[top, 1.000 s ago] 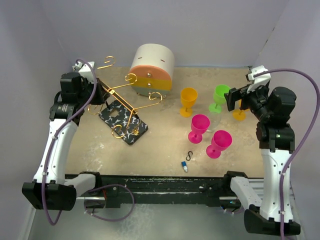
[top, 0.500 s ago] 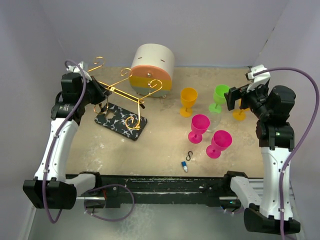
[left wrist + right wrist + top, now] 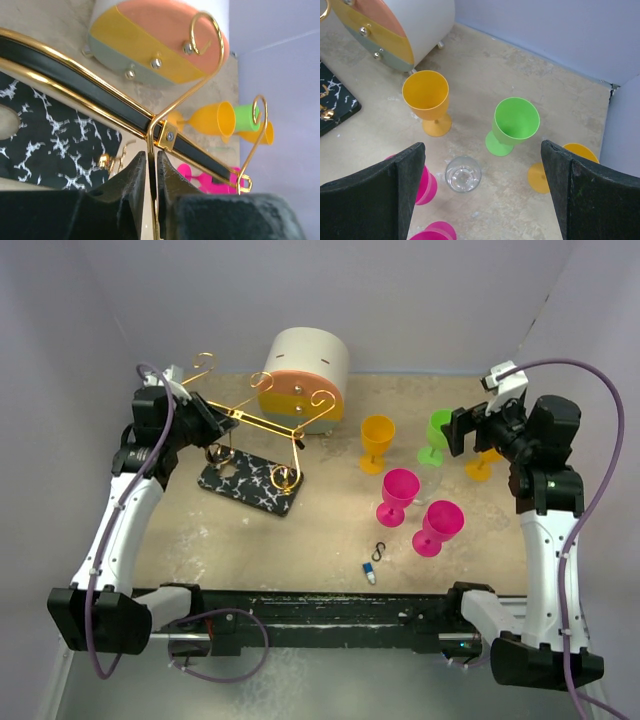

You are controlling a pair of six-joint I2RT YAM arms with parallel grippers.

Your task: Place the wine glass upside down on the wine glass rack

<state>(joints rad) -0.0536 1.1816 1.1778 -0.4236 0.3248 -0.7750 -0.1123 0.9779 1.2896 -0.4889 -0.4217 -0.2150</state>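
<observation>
The wine glass rack (image 3: 262, 424) stands at the back left on its black marbled base (image 3: 250, 484), gold arms spread above. My left gripper (image 3: 207, 422) is at its left side. In the left wrist view the left gripper (image 3: 148, 156) is shut on the rack's thin gold post (image 3: 150, 142), below the black crossbar (image 3: 100, 97). The clear wine glass (image 3: 463, 173) stands upright on the table among coloured goblets, faint in the top view (image 3: 431, 483). My right gripper (image 3: 481, 146) hangs wide open above it, holding nothing; in the top view the right gripper (image 3: 462, 432) is at the right.
A round cream drawer box (image 3: 303, 375) stands behind the rack. Around the glass stand two orange goblets (image 3: 377, 441) (image 3: 482, 467), a green one (image 3: 438, 432) and two pink ones (image 3: 399, 493) (image 3: 438, 525). A small clip (image 3: 378, 551) and a blue-white bit (image 3: 369, 573) lie near the front.
The left arm has tipped the rack from a slant to upright, and its base has stayed at about the same spot. The right gripper has edged slightly back, still open.
</observation>
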